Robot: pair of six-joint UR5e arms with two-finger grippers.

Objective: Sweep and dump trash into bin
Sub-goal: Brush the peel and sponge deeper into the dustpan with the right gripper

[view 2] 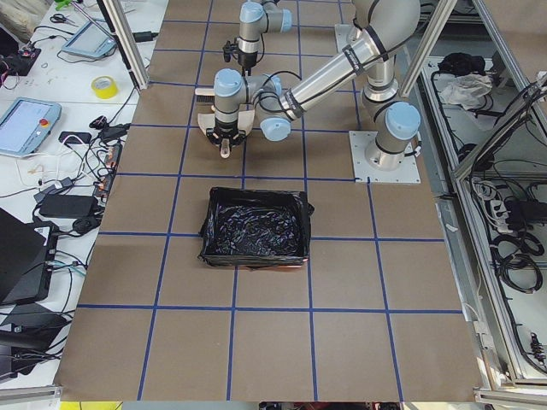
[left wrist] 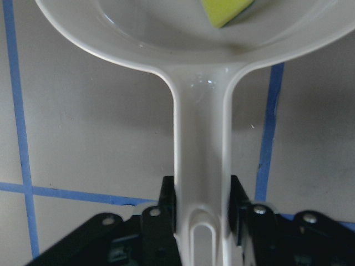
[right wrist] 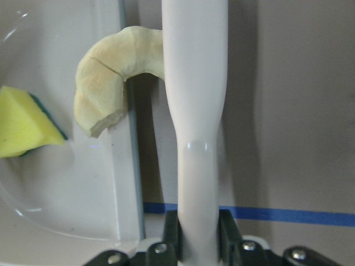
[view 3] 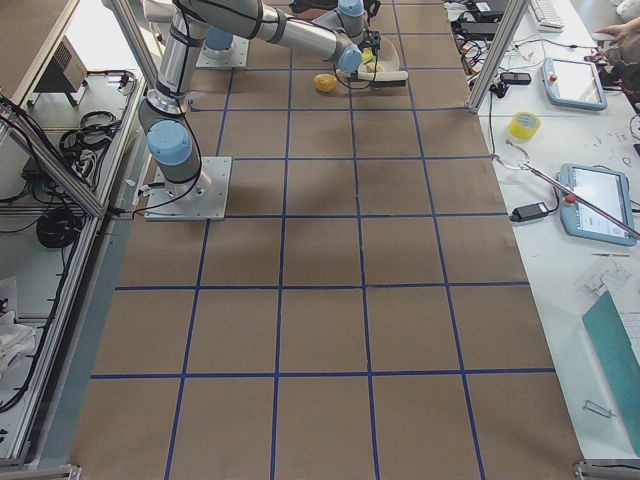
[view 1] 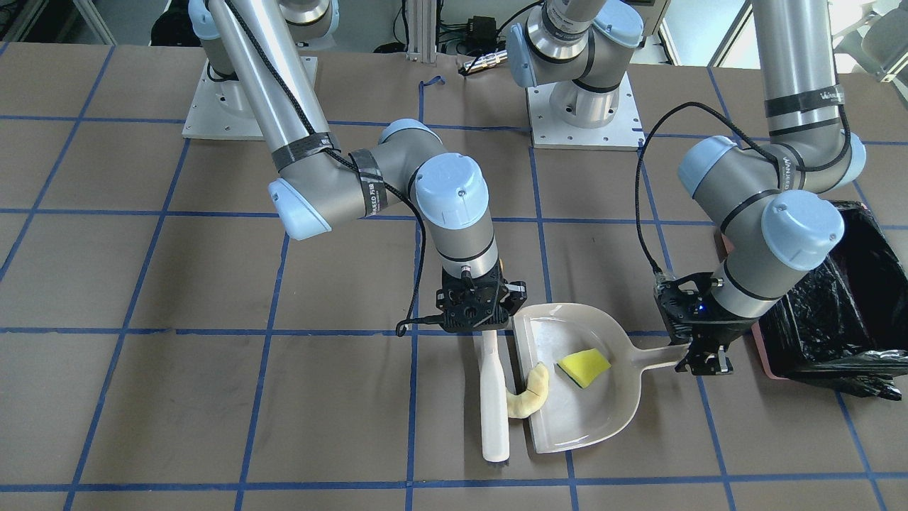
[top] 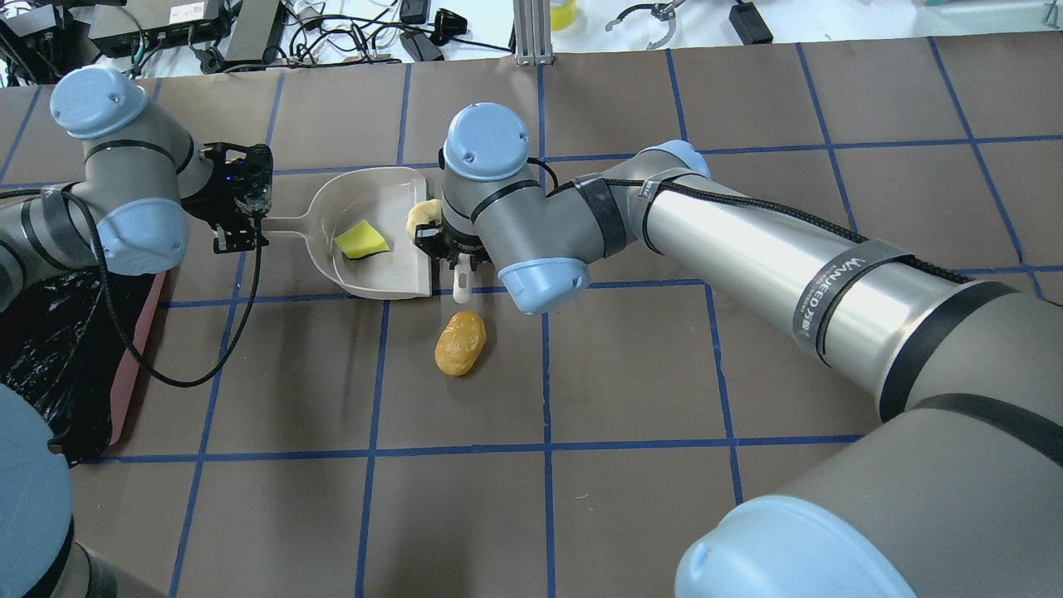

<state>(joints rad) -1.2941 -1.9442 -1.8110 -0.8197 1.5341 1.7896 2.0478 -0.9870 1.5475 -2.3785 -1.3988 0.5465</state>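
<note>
My left gripper (view 1: 706, 355) is shut on the handle of the flat white dustpan (view 1: 574, 426), as the left wrist view (left wrist: 202, 208) shows. The yellow sponge piece (view 1: 584, 365) lies inside the pan. The pale crescent slice (view 1: 528, 394) lies across the pan's open lip, touching the white brush (view 1: 494, 404). My right gripper (view 1: 482, 319) is shut on the brush handle (right wrist: 194, 111). The golden-brown potato lump (top: 459, 343) lies on the table outside the pan, near the brush's handle end. The pink bin (view 1: 844, 312) with its black bag stands beside my left arm.
The brown table cover has a blue tape grid (top: 374, 453). The bin (top: 50, 349) sits at the overhead view's left edge, under my left arm. Cables and equipment (top: 249, 29) lie beyond the table's far edge.
</note>
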